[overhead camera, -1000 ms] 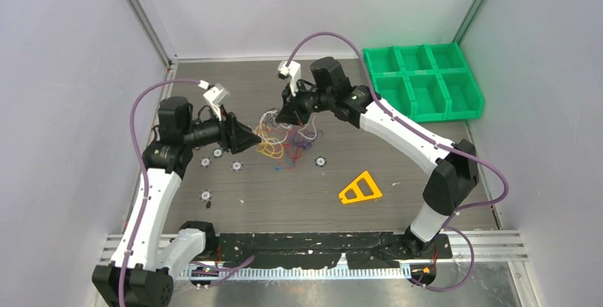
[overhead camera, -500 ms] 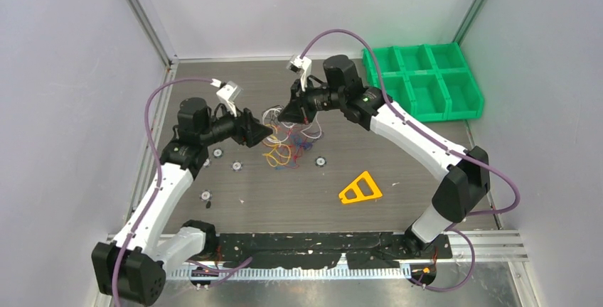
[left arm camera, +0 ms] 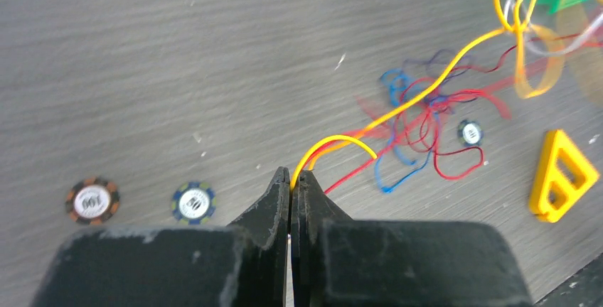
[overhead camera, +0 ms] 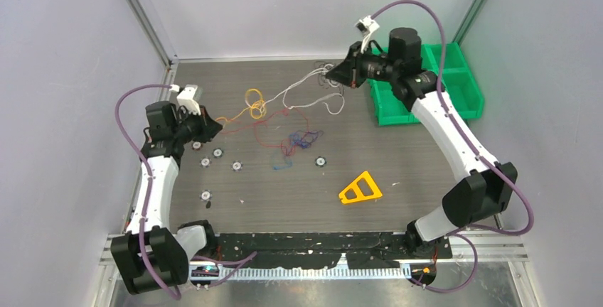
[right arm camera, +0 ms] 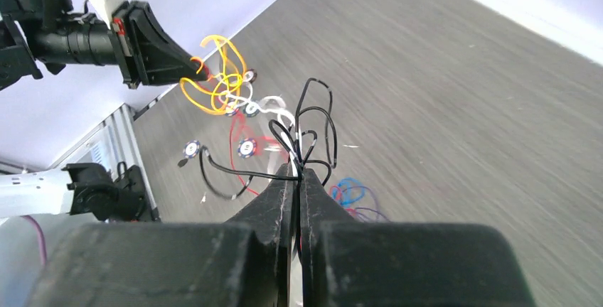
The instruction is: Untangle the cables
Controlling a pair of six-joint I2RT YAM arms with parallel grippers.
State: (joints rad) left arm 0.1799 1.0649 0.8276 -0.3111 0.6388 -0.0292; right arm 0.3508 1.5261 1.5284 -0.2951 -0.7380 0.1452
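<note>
Cables point(overhead camera: 304, 138): strung between both arms across the counter point(overhead camera: 398, 172), with the red and blue loops lying on it in the middle.
Left end effector point(left arm camera: 291, 179): closed, pinching the yellow-orange cable point(left arm camera: 419, 94) at its tip; a red strand leaves just beside it.
Right end effector point(right arm camera: 297, 175): closed on the black cable point(right arm camera: 332, 129) with white strands alongside, held up near the green bin point(overhead camera: 462, 94).
Chips point(overhead camera: 237, 166): scattered on the counter near the strands.
Yellow triangle point(overhead camera: 360, 189): lying flat, apart from the cables.

The cables point(overhead camera: 297, 138) are red, blue, yellow-orange, white and black.
</note>
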